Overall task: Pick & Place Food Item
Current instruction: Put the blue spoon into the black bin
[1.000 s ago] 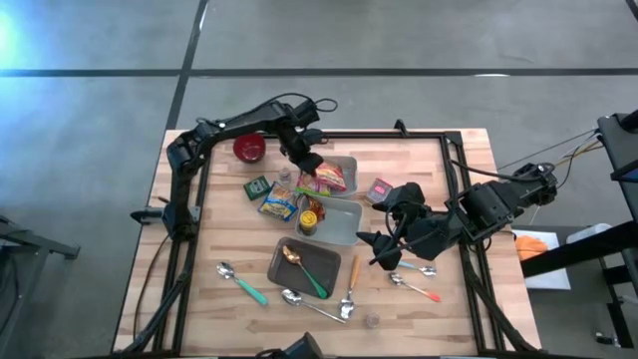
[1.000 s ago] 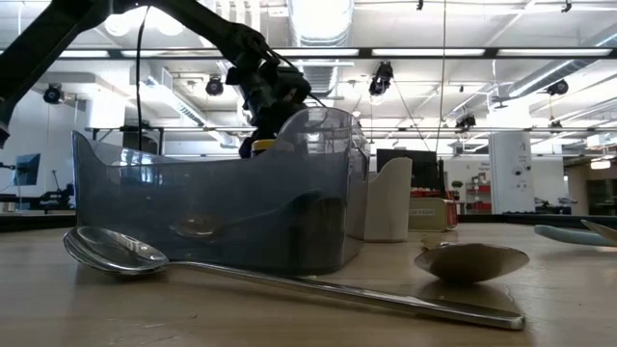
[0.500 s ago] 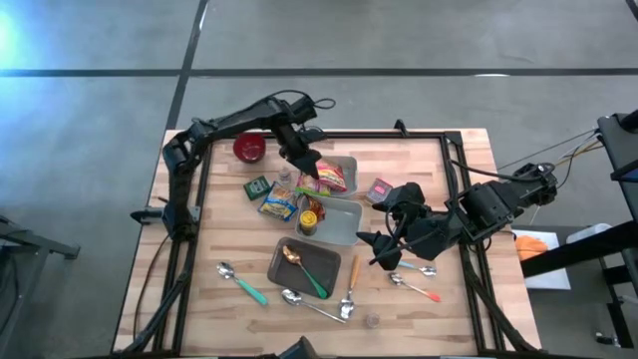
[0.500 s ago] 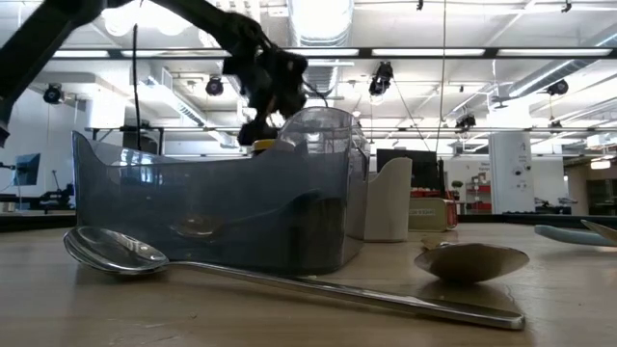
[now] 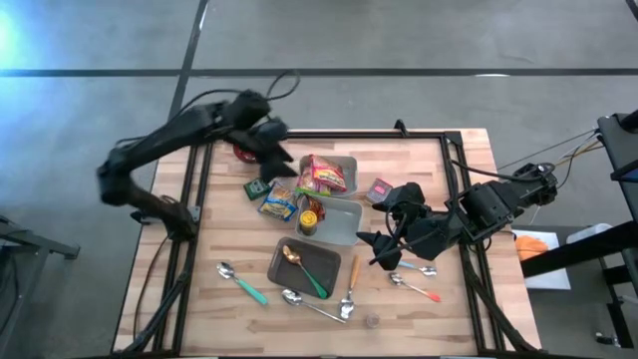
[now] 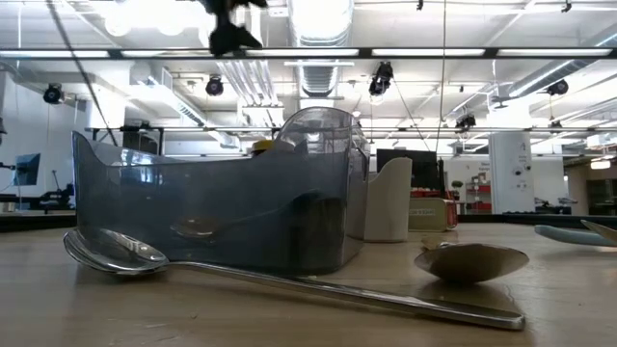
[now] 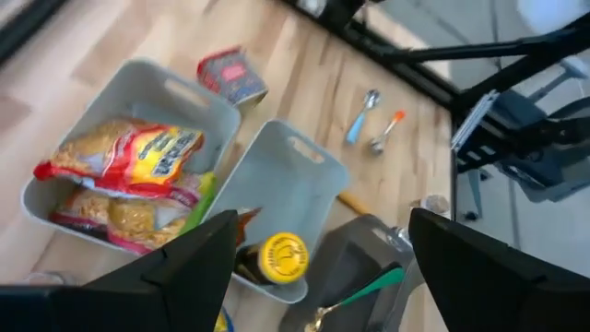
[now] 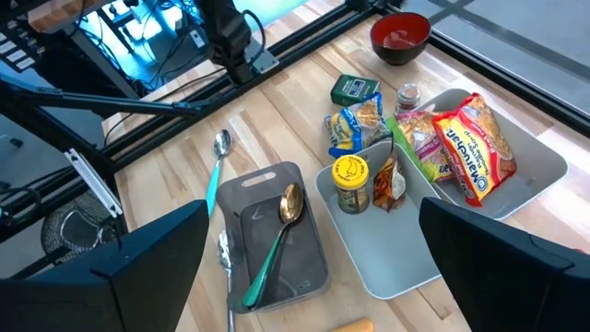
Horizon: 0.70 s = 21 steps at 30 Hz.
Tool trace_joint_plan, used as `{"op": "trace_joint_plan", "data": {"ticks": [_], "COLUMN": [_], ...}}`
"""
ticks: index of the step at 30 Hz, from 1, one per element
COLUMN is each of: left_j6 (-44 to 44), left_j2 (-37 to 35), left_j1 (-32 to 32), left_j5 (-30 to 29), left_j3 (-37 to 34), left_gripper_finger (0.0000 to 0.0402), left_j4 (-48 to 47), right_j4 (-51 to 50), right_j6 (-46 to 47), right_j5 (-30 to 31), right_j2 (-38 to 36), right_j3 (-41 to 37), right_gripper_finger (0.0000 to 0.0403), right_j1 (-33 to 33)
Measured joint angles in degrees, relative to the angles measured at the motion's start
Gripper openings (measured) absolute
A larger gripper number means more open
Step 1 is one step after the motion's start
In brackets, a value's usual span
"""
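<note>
Hovering over the table's far-left part, the left gripper (image 5: 271,152) has its fingers spread and carries nothing; it sits just beside the red bowl (image 5: 247,152) in the high view. The noodle packet (image 5: 322,177), red and yellow, lies in the far grey bin (image 5: 348,163), off to the gripper's right and clear of it. In the left wrist view the packet (image 7: 124,155) rests on top of other packets in that bin (image 7: 180,96), with open space between it and the 2 dark fingers (image 7: 175,267).

A second bin (image 5: 344,224) stands just beside the first, holding a yellow-lidded jar (image 5: 309,220). More packets (image 5: 278,201) lie on the wood left of the bins. Nearer, a dark tray (image 5: 329,261) holds 1 spoon (image 5: 295,258).

Right gripper (image 5: 384,249) waits at the table's right side, fingers wide, empty, near the tray's right edge.
</note>
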Motion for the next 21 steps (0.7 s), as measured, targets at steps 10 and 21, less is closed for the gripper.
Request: {"op": "trace_joint_plan", "data": {"ticks": [10,21], "left_j6": [-10.3,-21.8], "left_j2": [-18.7,-22.7], "left_j1": [-8.8,-15.5], "left_j5": [-0.5,-3.2], "left_j3": [-21.9,-29.6], "left_gripper_finger": [0.0323,0.0324], "left_j4": [14.9,20.5], "right_j4": [0.0,3.2], "right_j6": [0.0,-3.6], "right_j5": [0.0,7.6], "right_j2": [0.0,0.0], "right_j3": [0.0,0.0], "right_gripper_finger": [0.0389,0.0389], "right_j1": [0.0,-0.4]}}
